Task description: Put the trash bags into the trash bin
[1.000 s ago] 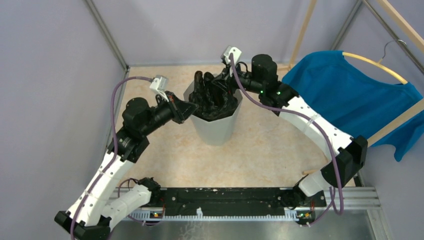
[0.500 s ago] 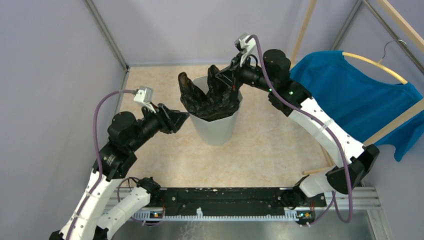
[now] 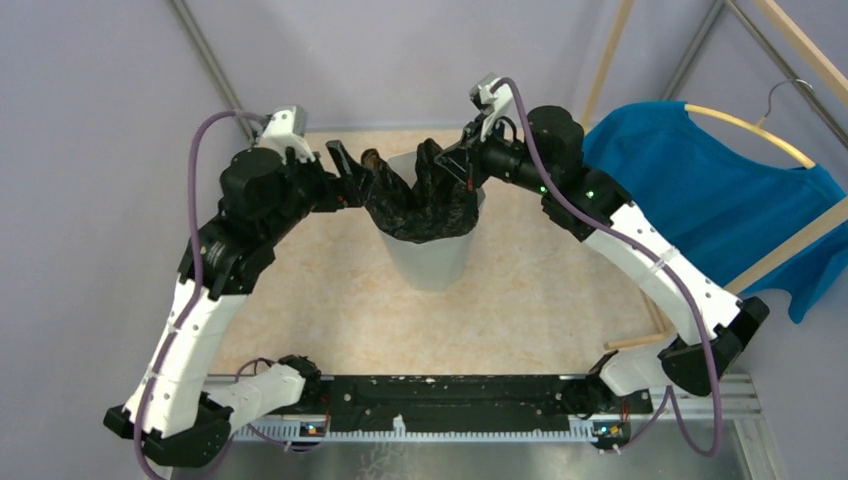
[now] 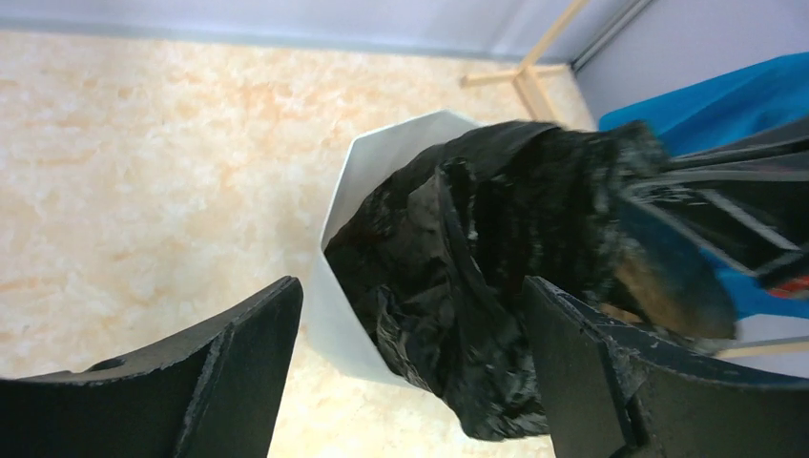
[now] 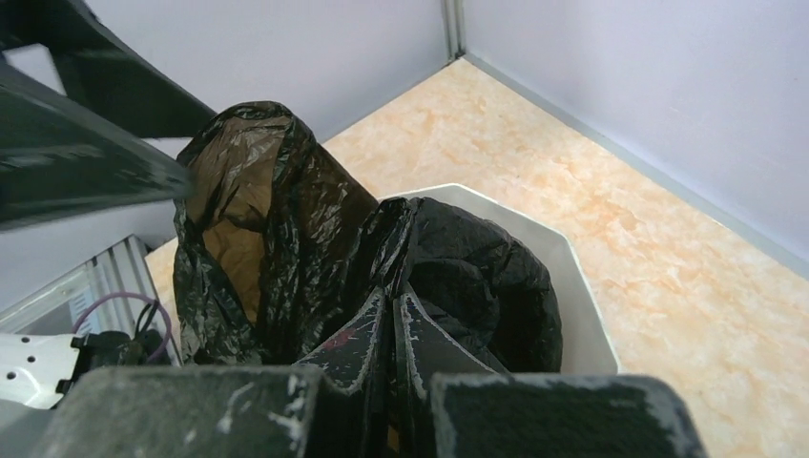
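Note:
The translucent white trash bin stands mid-floor, its faceted rim also in the left wrist view and the right wrist view. The glossy black trash bag bulges out of its mouth, one flap standing up at the left. My right gripper is above the bin's far right rim. It is shut on a fold of the bag. My left gripper hovers at the bin's far left, open. Its fingers frame the bag without touching it.
A blue T-shirt hangs on a hanger from a wooden frame at the right. Grey walls close in the left and back. Beige floor surrounds the bin. The arms' base rail runs along the near edge.
My left gripper opened, let go of the bag and swung from the bin's near left rim up to its far left. The right gripper lifted its fold of bag a little.

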`<action>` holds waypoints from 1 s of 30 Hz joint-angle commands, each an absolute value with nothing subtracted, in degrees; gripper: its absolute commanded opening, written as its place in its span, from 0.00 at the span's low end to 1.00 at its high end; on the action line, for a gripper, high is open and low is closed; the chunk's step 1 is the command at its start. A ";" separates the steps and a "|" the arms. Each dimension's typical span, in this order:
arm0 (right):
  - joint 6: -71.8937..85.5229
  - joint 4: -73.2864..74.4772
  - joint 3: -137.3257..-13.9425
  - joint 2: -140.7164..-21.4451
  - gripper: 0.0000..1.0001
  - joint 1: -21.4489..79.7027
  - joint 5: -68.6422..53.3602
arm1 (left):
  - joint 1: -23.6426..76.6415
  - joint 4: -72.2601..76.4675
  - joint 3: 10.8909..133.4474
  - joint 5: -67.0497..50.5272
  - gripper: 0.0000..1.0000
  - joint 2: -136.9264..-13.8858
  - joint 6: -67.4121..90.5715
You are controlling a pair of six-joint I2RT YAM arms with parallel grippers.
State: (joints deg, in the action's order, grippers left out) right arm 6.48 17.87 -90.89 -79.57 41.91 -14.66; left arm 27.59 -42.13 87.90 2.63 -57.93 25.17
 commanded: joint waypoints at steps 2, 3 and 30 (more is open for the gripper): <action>5.46 18.18 -93.27 -75.42 0.00 42.36 -11.93 | 27.77 -41.09 85.25 3.59 0.87 -58.65 24.81; 5.33 18.27 -93.13 -75.18 0.00 42.36 -11.76 | 27.77 -40.04 84.59 2.27 0.87 -58.34 24.67; 2.28 24.32 -103.04 -88.81 0.01 40.33 13.53 | 27.75 -29.71 52.91 -2.06 0.04 -37.10 35.12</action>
